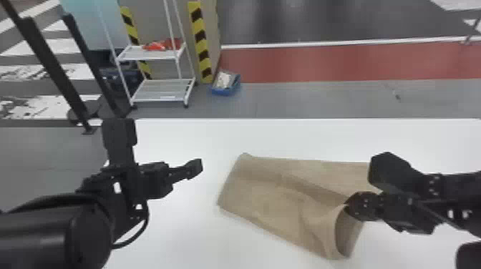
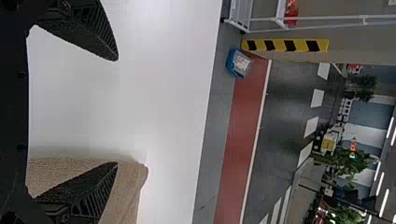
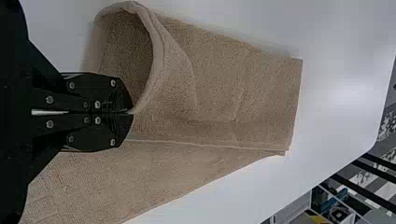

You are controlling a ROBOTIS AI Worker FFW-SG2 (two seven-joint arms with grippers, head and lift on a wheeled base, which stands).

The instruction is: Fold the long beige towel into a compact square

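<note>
The beige towel [image 1: 279,200] lies on the white table, its right part lifted into a rounded curl at the near side. At that curl is my right gripper [image 1: 349,205]. In the right wrist view, my right gripper [image 3: 131,113] is shut on the edge of the towel [image 3: 215,93], and a layer stands up in a loop beside it. My left gripper [image 1: 198,168] is left of the towel, above the table. In the left wrist view, my left gripper [image 2: 116,112] stands open, one finger over bare table and the other over a corner of the towel [image 2: 126,186].
The white table [image 1: 186,229] extends around the towel, with its far edge beyond. Behind it on the floor are a white shelf rack [image 1: 161,89] and a blue bin [image 1: 224,89].
</note>
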